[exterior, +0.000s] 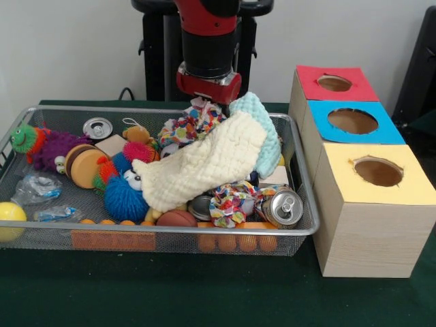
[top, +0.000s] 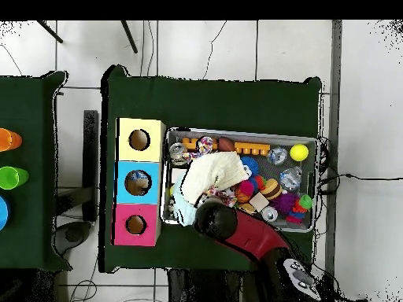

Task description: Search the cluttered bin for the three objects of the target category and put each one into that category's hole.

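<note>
Here the gripper [exterior: 208, 102] sits at the bin's [exterior: 300, 174] 12 o'clock edge, beside a cream cloth [exterior: 208, 163]; its grasp cannot be told.

Cloth [exterior: 214, 163] over bin [exterior: 300, 228] middle — something visible in blue box's hole

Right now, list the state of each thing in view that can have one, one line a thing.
gripper: low over the bin's far side, fingers hidden.
cream cloth: draped over the clutter.
soda can: on its side, top facing out.
red box: hole empty as far as seen.
blue box: something visible inside the hole.
yellow box: hole empty as far as seen.
mesh bin: full.
</note>
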Controlling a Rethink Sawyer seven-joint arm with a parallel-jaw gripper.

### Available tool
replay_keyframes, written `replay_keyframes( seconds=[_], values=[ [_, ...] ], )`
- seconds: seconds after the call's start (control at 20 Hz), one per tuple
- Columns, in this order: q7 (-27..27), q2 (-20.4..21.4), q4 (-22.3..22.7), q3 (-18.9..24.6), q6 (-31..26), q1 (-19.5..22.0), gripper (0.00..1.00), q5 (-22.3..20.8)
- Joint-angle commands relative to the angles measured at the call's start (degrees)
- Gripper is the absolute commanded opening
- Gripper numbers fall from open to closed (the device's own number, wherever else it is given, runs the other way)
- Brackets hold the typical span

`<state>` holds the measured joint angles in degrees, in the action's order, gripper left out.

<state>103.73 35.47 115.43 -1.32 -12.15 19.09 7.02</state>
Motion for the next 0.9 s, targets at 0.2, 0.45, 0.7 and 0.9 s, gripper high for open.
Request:
replay_keyframes(
  seconds=[0.2, 0.45, 0.7, 0.9],
  values=[
    [12.48, 2.64, 1.42, 2.19, -0.76, -2.25, 1.00, 3.56],
    [11.12, 8.66, 2.02, 1.14, -6.91, -2.42, 1.00, 3.55],
    [9.58, 12.53, 0.19, -0.54, -13.81, -2.80, 1.00, 2.69],
    [9.28, 13.81, -2.00, -1.41, -19.03, -2.77, 1.00, 2.36]
  ],
)
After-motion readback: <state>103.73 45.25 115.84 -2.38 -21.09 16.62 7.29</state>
